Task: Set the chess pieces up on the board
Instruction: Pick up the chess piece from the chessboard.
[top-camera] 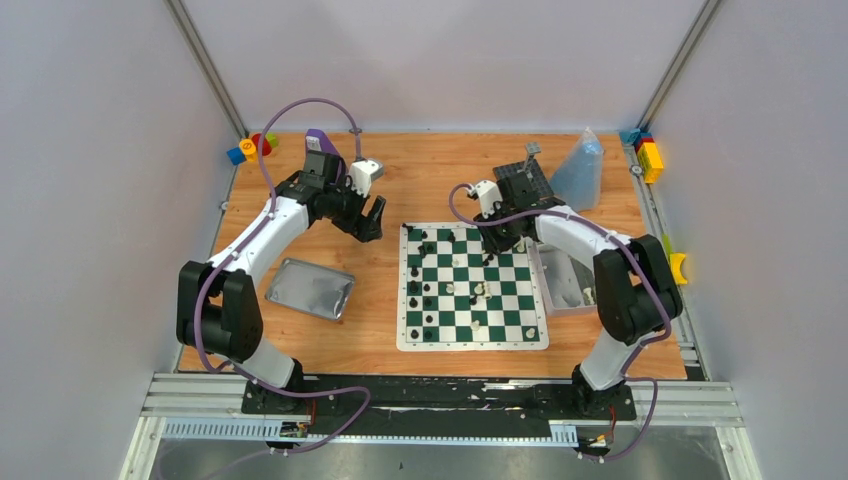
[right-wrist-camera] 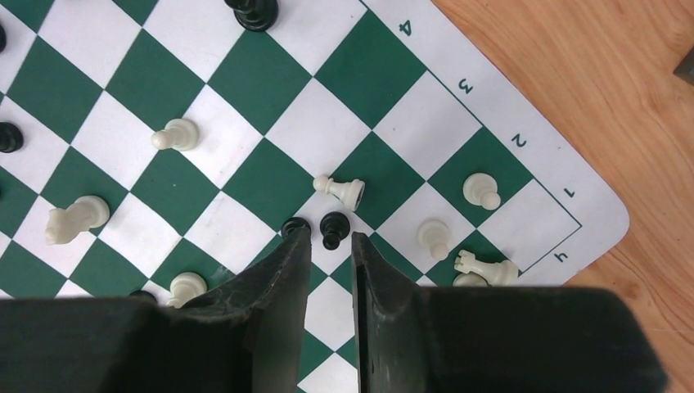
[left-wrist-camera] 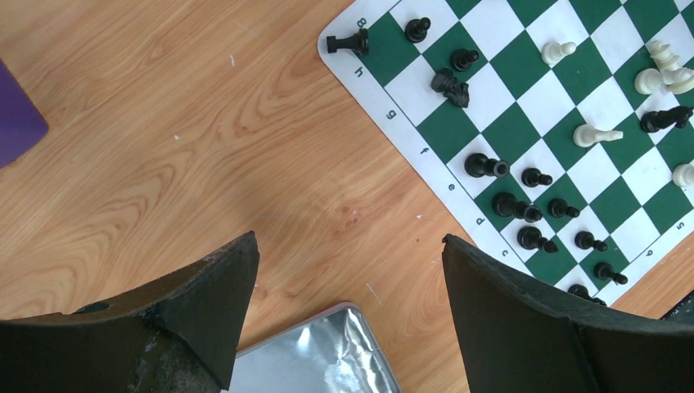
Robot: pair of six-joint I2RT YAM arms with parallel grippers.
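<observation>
Where board [left-wrist-camera: 407, 135] ends, left gripper [left-wrist-camera: 350, 239] hovers (splayed).

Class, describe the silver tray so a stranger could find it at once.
Find the green-and-white chess board on the wooden table. The silver tray lies flat on the wood to its left. It is the only shiny metal thing on the wood; the box on the board's right is clear.

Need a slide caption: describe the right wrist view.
Right hand at a black pawn on the checkered board, white pieces scattered around.
</observation>
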